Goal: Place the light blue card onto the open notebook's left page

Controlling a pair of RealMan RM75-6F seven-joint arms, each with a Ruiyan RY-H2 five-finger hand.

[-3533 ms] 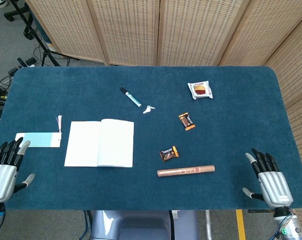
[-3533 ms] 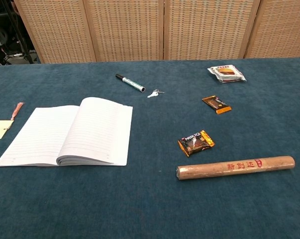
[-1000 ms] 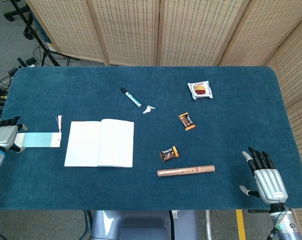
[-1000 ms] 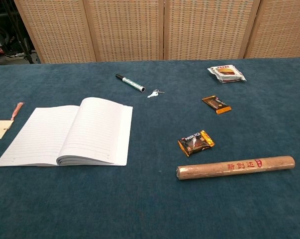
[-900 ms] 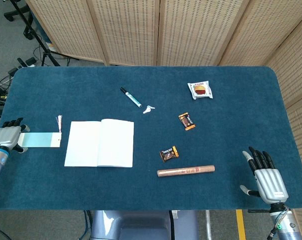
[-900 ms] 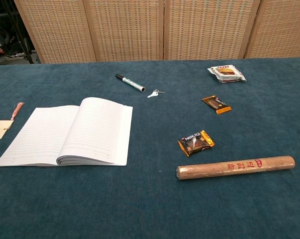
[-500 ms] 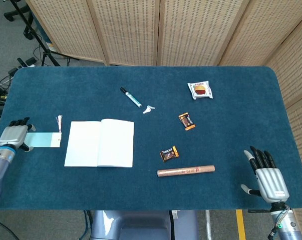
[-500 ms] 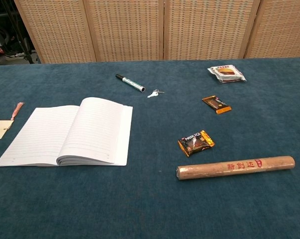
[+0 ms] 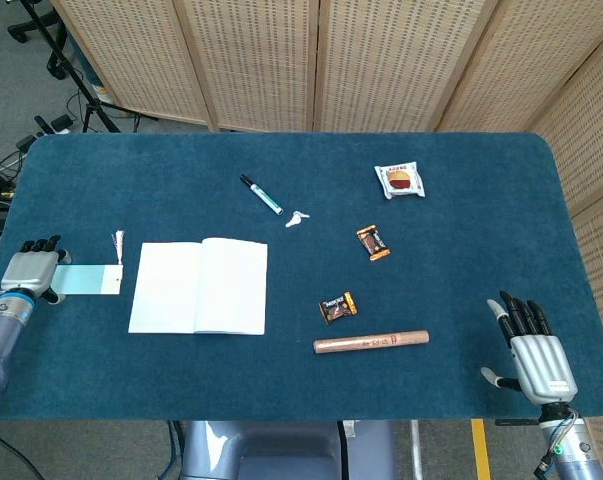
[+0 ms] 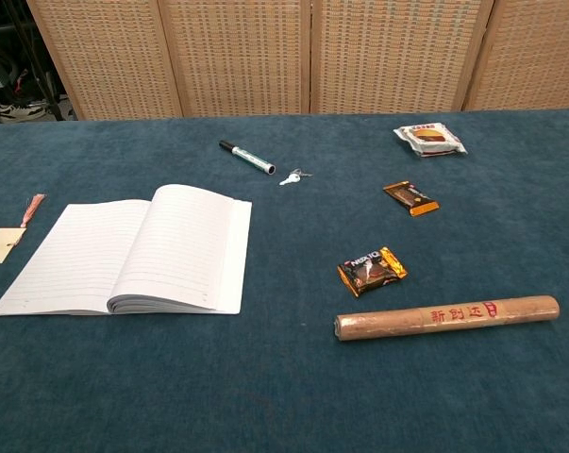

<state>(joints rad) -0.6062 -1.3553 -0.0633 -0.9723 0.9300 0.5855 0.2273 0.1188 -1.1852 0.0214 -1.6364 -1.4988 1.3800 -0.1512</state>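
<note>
Under the left hand [image 9: 28, 270], whose grip I cannot tell, the card [image 9: 86, 280] lies unlifted beside the notebook [image 9: 199, 287]; right hand [image 9: 537, 355] idle, fingers spread, empty.

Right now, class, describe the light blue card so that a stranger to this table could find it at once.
Start at the open notebook on the blue table. Look just past its left page, toward the table's left edge: the light blue card lies flat there, its far end under the left hand. It is the only pale blue rectangle, with a small tassel at its notebook-side corner.
</note>
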